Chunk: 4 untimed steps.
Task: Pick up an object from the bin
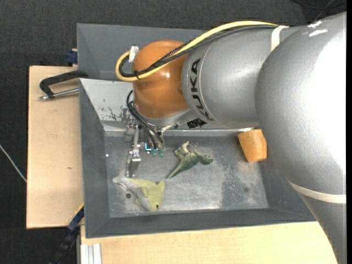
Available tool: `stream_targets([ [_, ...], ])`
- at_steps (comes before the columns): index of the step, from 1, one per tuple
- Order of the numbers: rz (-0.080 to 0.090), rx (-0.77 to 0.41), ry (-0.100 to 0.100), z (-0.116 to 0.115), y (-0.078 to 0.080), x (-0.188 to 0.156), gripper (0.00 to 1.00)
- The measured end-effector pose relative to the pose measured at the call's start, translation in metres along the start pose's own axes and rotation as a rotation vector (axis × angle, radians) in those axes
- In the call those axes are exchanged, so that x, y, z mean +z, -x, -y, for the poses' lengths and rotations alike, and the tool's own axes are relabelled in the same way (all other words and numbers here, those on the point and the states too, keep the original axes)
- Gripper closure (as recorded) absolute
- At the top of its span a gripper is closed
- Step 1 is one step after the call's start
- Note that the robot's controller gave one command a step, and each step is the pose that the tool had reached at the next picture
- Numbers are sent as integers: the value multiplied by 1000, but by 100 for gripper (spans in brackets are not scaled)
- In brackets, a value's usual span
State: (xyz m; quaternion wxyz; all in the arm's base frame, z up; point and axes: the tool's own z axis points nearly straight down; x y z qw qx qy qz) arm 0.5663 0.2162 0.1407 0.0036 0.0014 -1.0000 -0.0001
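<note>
Gripper (134,159) hung low at the left of grey bin (92,169); could not tell whether jaws were wide or narrow. Pale yellow fish-like toy (147,192) lay just beside it, by the near wall. Green dinosaur (190,159) lay mid-floor; orange block (253,145) sat far right, well apart.

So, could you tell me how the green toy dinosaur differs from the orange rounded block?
The green toy dinosaur is thin, spiky and sprawls mid-floor; the orange rounded block is chunky, smooth and sits at the right, beside the arm. Both lie loose in the bin.
</note>
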Motion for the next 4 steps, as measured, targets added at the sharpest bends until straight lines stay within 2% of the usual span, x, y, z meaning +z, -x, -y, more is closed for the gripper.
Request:
stream_targets([
  [1, 5, -98, -3, 62, -54, -21, 0],
  [2, 8, -269, 1, 37, -56, 68, 0],
  [3, 4, -268, 1, 37, -57, 67, 100],
  [4, 24, -526, -1, 44, -21, -171, 100],
])
